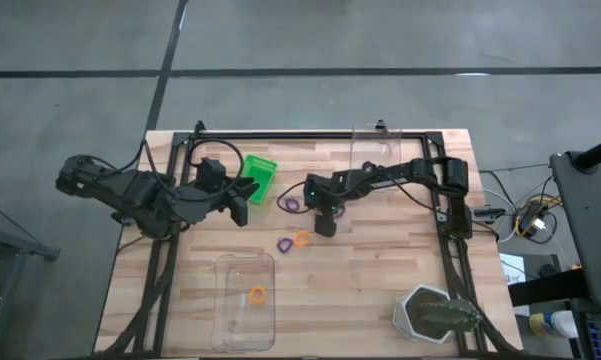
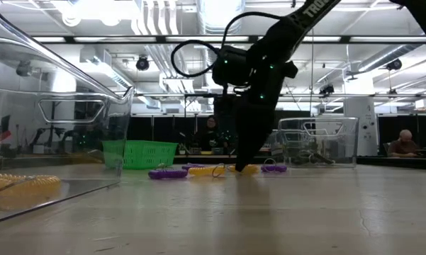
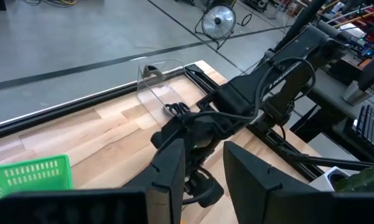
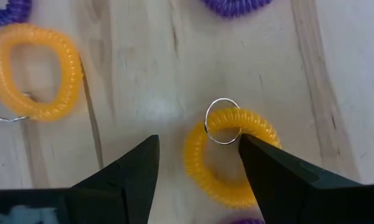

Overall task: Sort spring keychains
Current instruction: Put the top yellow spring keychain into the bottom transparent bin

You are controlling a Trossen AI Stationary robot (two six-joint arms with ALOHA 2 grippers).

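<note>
Orange spring keychain [image 4: 231,157] is lying flat on the wooden desk [image 1: 380,270], its metal ring upward, sitting between the spread fingers of the right hand [image 4: 199,171], which is touching the desk mid-table. Another orange keychain [image 4: 32,71] and purple ones [image 4: 236,6] are lying nearby. Left hand [image 1: 242,200], fingers partly spread and holding nothing, is hovering beside the green bin [image 1: 262,176].

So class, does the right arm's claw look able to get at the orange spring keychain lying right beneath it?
Probably yes. The right claw hangs open directly over the orange keychain on the bare wooden table; nothing covers it, and one finger already sits beside its metal ring.
</note>
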